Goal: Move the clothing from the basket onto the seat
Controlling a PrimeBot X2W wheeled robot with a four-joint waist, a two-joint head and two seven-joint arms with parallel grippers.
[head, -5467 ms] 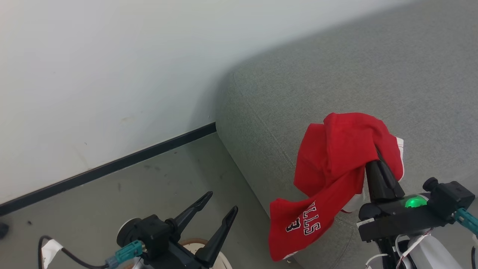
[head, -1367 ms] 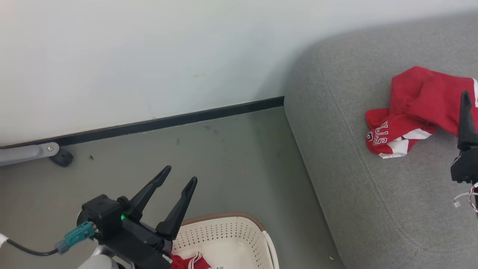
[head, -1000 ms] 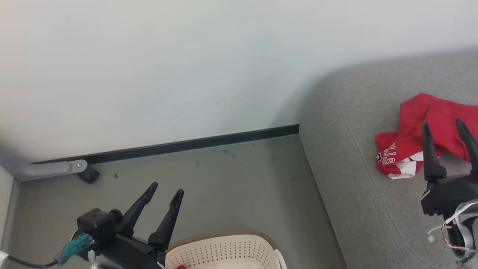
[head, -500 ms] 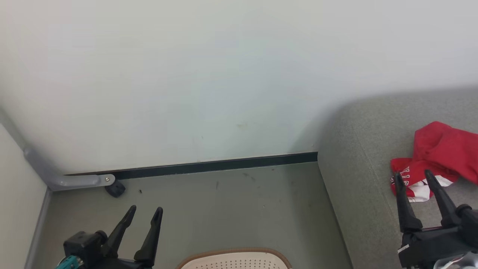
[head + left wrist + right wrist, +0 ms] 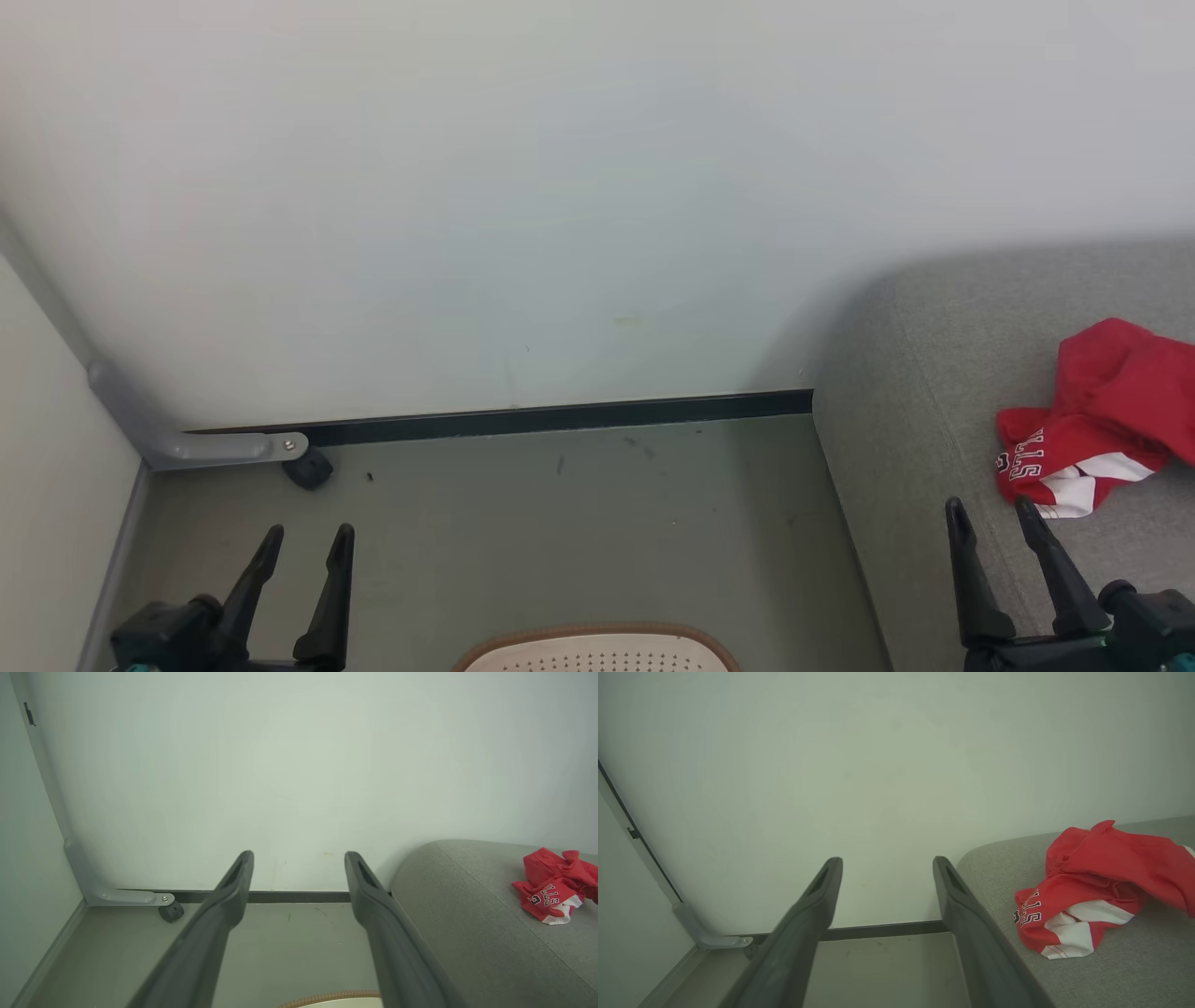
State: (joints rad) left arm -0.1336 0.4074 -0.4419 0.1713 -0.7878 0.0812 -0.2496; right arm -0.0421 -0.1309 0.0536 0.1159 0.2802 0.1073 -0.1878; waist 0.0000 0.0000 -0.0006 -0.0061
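Pale wall (image 5: 467,187), dark skirting (image 5: 560,418), grey-green floor (image 5: 560,523), and the grey seat (image 5: 934,373) rounding in on the right tool's (image 5: 990,513) side. And there it is: the red garment (image 5: 1092,425), the lettered one, is down on the seat. It lies crumpled just beyond that tool's fingertips and a touch to its right, clear of them. Seconds ago the right tool was clamped on it, carrying it over the seat's edge. Now it's empty, fingers apart, drawn back toward the robot. Left tool (image 5: 310,537): fingers apart too, holding nothing, pointing at the wall. Between the two tools, low down, the brown rim of the basket (image 5: 597,639) peeps in. The head has lifted, so that's the camera shifting, not the basket. One piece delivered, then. A moment back a red-and-white scrap was lying in that basket, so I'd say the job isn't finished. Next up looks like a dip back into the basket for the second piece.
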